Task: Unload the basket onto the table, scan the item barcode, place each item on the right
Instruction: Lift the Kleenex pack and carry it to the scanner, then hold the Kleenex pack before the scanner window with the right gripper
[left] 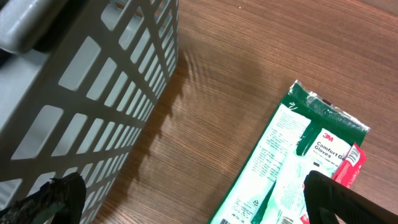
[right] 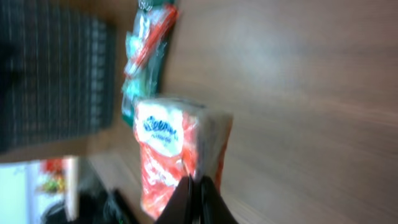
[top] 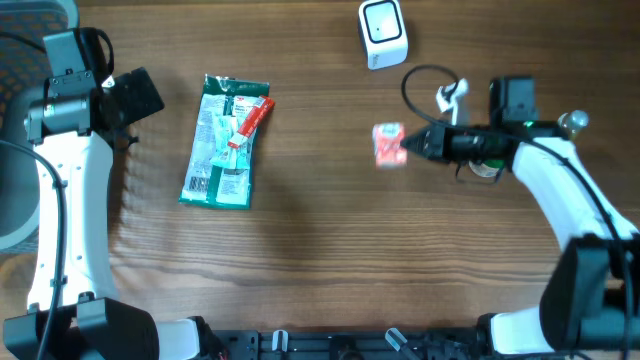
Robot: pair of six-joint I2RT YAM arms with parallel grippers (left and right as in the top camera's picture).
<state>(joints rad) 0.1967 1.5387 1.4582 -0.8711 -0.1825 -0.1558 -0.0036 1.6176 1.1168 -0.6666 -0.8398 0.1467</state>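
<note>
A soft red-and-white packet (right: 171, 162) fills your right wrist view, pinched along its lower edge by the right end effector (right: 198, 193), whose fingers are pressed together on the wrapper. From overhead the packet sits near the middle right of the counter (top: 320, 260), below and well apart from the white scanner (top: 383, 33).

Your risk is the grip. A thin pinch on one edge of a floppy wrapper could let the packet sag, twist or slip out as you carry it. No view shows the packet's barcode, so you might present the wrong face to the scanner and get no read.

Only the wrist view shows how little wrapper the fingers have hold of, and only the overhead shows the scanner and the way to it. The left wrist view adds a grey lattice basket (left: 81, 93) near the green glove pack (left: 292, 168), with the left end effector (left: 198, 198) spread wide and holding nothing.
</note>
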